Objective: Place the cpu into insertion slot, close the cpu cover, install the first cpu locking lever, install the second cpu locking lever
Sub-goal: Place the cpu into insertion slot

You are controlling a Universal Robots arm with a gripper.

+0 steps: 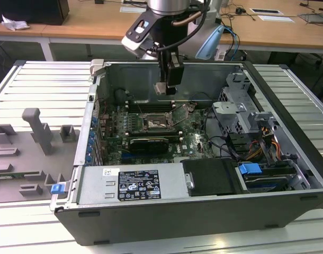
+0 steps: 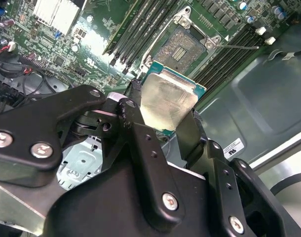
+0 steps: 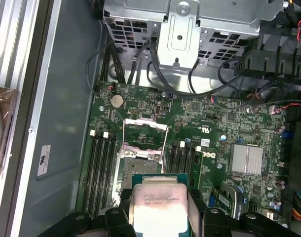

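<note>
My gripper (image 1: 166,84) hangs inside the open computer case, shut on the cpu (image 1: 160,88), a pale silver square chip with a green edge. In both wrist views the cpu (image 2: 168,101) (image 3: 158,202) sits clamped by its edges between the two black fingers (image 2: 133,111) (image 3: 196,203). It is held in the air above the green board, apart from the insertion slot (image 1: 153,124) (image 2: 181,47) (image 3: 139,165), whose dark centre lies bare. The cpu cover (image 3: 145,129) stands swung open at the slot's right side in the exterior view. A thin lever wire (image 2: 235,47) sticks out beside the slot.
Long black memory slots (image 3: 98,165) flank the socket on both sides. A metal drive cage (image 1: 236,114), cable bundles (image 1: 257,148) and the power supply (image 1: 135,182) crowd the case. A ribbed heat sink (image 3: 246,159) sits on the board. Grey fixture blocks (image 1: 37,129) stand on the table at the exterior view's left.
</note>
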